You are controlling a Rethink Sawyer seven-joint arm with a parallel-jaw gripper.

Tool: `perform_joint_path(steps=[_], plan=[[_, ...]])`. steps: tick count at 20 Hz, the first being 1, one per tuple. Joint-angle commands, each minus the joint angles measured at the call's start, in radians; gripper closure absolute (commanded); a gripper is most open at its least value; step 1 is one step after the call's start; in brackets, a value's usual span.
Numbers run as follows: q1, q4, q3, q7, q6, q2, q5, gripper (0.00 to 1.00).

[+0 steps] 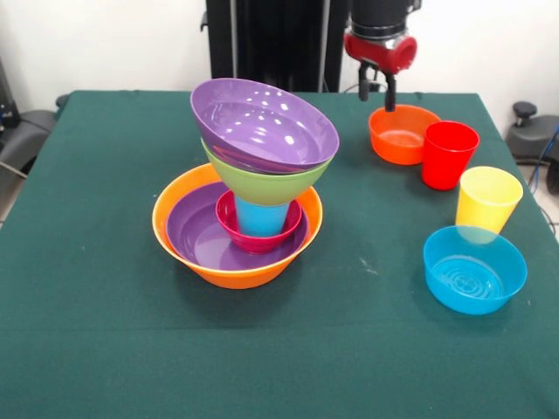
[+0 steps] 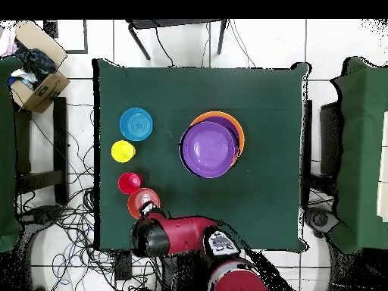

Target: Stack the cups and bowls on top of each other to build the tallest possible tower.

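Observation:
The tower (image 1: 249, 188) stands mid-table: a large orange bowl (image 1: 229, 272) holds a purple bowl, a small pink-red bowl and the blue cup (image 1: 260, 216). A lime green bowl (image 1: 262, 183) and a tilted purple bowl (image 1: 262, 125) rest on the cup. My gripper (image 1: 377, 94) hangs open and empty just over the far rim of the small orange bowl (image 1: 400, 135). Next to that bowl stand the red cup (image 1: 449, 154), the yellow cup (image 1: 487, 199) and the small blue bowl (image 1: 474, 269). In the overhead view the arm (image 2: 178, 235) covers the gripper beside the small orange bowl (image 2: 142, 202).
The green table (image 1: 87, 262) carries everything. Off the table in the overhead view lie a cardboard box (image 2: 36, 76), cables on the floor and dark stands at both sides. The loose cups and bowls line one side of the table (image 2: 265, 114).

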Motion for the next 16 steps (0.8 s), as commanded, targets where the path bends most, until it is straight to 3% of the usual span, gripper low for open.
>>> perform_joint_path(steps=[1, 8, 16], plan=[[0.068, -0.147, 0.027, -0.056, -0.008, 0.158, -0.080, 0.00], [0.153, -0.224, -0.099, -0.034, -0.060, 0.277, -0.109, 0.00], [0.158, -0.241, -0.130, -0.036, 0.015, 0.242, -0.104, 0.00]])
